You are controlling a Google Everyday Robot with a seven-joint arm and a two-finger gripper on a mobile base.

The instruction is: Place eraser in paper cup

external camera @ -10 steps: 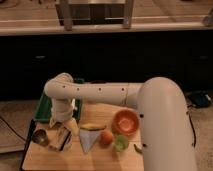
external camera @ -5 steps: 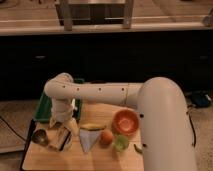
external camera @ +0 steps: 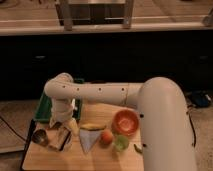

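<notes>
— Dark cabinets run behind the wooden desk, and the arm reaches across it to the left. Has anything shifted in the last second?

— Nothing that shows. The gripper sits low at the desk's left end just as it did a second ago, right beside the metal cup. The robot looks paused mid-step rather than travelling.

— And the jaws?

— They are apart. The eraser cannot be made out; it may be under the gripper.

— Where is the paper cup?

— The pale, cone-like shape just right of the gripper is the likeliest candidate, apparently lying on its side, though that is a judgement. If so, the drop is not yet done.

— What crowds the route?

— A banana touches the pale shape's upper edge, with an orange fruit and an orange bowl just beyond it. A green tray lies behind the gripper.
</notes>
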